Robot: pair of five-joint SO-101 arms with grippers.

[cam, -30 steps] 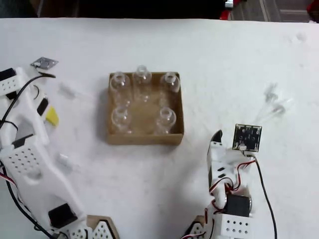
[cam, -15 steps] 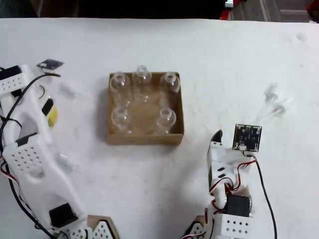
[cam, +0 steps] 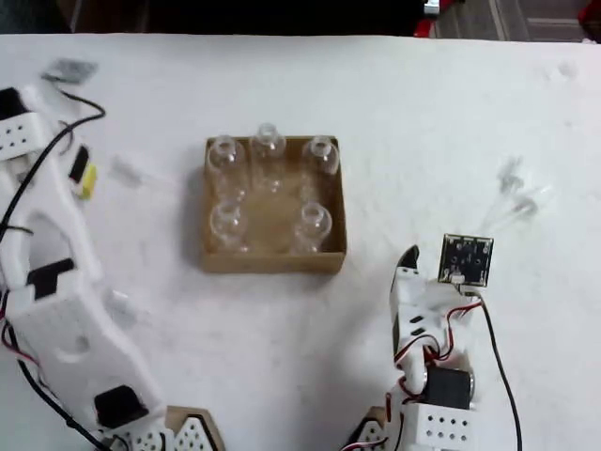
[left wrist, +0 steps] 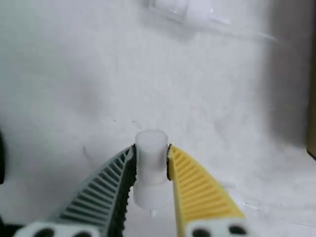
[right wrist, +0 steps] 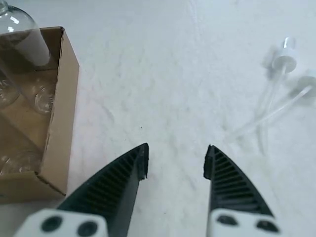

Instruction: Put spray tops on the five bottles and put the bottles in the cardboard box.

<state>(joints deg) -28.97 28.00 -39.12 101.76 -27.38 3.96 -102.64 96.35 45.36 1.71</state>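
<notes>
Five clear glass bottles [cam: 268, 146] stand without tops in the cardboard box [cam: 272, 264], three along its far side and two along its near side. Well left of the box, the left gripper [left wrist: 150, 150] is clamped on a white spray top [left wrist: 149, 175]. The right gripper [right wrist: 175, 160] hangs with its jaws apart near the box. Two loose spray tops [right wrist: 283, 58] with clear tubes lie farther right. The table [cam: 423, 103] is white, and a dark band [cam: 235, 14] runs behind its far edge.
</notes>
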